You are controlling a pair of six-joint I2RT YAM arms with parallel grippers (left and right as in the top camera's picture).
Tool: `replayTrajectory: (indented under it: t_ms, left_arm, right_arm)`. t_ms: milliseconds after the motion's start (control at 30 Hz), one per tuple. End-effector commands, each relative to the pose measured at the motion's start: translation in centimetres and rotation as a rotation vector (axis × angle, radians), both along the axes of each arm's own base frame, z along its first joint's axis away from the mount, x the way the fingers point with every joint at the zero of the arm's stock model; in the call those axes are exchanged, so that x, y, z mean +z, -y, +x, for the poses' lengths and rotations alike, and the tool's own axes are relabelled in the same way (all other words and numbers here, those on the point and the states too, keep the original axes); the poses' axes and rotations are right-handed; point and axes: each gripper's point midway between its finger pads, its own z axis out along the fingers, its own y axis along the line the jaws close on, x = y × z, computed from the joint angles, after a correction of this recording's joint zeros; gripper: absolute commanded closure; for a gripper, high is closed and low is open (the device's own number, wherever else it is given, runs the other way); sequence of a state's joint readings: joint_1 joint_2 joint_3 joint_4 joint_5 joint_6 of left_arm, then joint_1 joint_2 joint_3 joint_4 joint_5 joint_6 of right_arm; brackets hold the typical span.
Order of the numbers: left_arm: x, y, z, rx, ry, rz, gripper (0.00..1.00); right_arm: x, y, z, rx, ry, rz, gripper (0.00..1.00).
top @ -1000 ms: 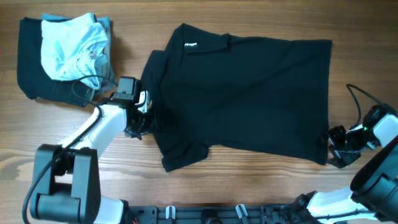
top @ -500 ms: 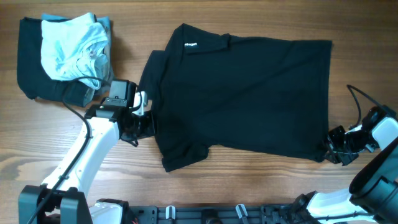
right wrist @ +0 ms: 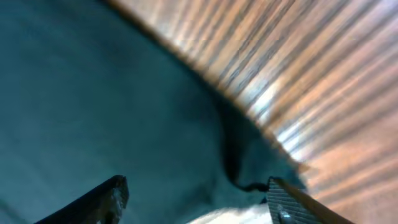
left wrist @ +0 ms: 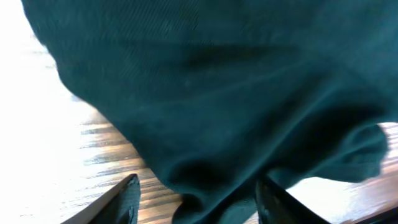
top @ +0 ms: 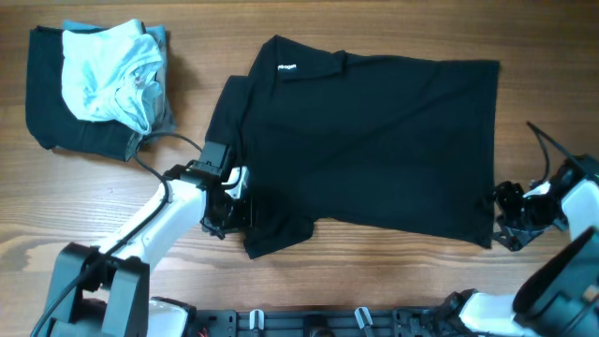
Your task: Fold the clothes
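Note:
The clothes, a black polo shirt (top: 374,140), lie spread flat on the wooden table, with the collar and a white neck label (top: 287,67) at the upper left. My left gripper (top: 241,204) is at the shirt's lower left sleeve. In the left wrist view the left gripper (left wrist: 199,202) is open, and a rumpled fold of the shirt (left wrist: 217,81) lies between its fingers. My right gripper (top: 499,213) is at the shirt's near right hem corner. In the right wrist view the right gripper (right wrist: 199,199) stands wide open over the shirt's edge (right wrist: 93,93).
A pale blue and white garment (top: 108,70) lies heaped on a dark folded one (top: 47,117) at the back left. Bare wood (right wrist: 311,74) borders the shirt on the right. The arm bases (top: 103,290) stand along the front edge.
My left gripper has moved toward the front edge along the shirt's left side, down to the lower sleeve. The right gripper has stayed at the hem corner.

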State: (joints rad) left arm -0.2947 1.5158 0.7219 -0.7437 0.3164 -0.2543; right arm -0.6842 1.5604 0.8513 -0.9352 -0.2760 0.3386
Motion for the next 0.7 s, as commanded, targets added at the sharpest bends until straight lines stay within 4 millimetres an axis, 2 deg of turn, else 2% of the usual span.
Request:
replayTrajectory:
  t_ms: [0, 133, 200, 333, 433, 567, 667]
  left_arm:
    - [-1.0, -0.2, -0.7, 0.01, -0.029, 0.012, 0.55]
    - [-1.1, -0.1, -0.6, 0.01, -0.024, 0.01, 0.85]
    - [-1.1, -0.2, -0.6, 0.012, -0.024, 0.01, 0.96]
    - [-1.0, -0.4, -0.4, 0.027, -0.022, 0.007, 0.96]
    - [-1.0, -0.5, -0.3, 0.034, -0.024, 0.005, 0.96]
    - [-1.0, -0.5, -0.3, 0.034, -0.023, 0.005, 0.96]
    - [-1.0, -0.5, -0.3, 0.034, -0.023, 0.005, 0.96]
  right_arm:
    - [2.1, 0.3, 0.1, -0.031, 0.049, -0.053, 0.2]
    - [2.1, 0.0, -0.3, -0.031, 0.04, -0.047, 0.2]
    - [1.7, -0.2, -0.6, -0.035, 0.03, -0.041, 0.2]
    - [0.0, -0.2, -1.9, -0.072, -0.021, -0.068, 0.21]
    - [-0.9, -0.6, -2.7, -0.082, -0.042, -0.063, 0.33]
    - [-2.0, -0.4, -3.6, -0.127, -0.081, -0.094, 0.35]
    - [-2.9, -0.7, -4.0, -0.139, -0.085, -0.098, 0.43]
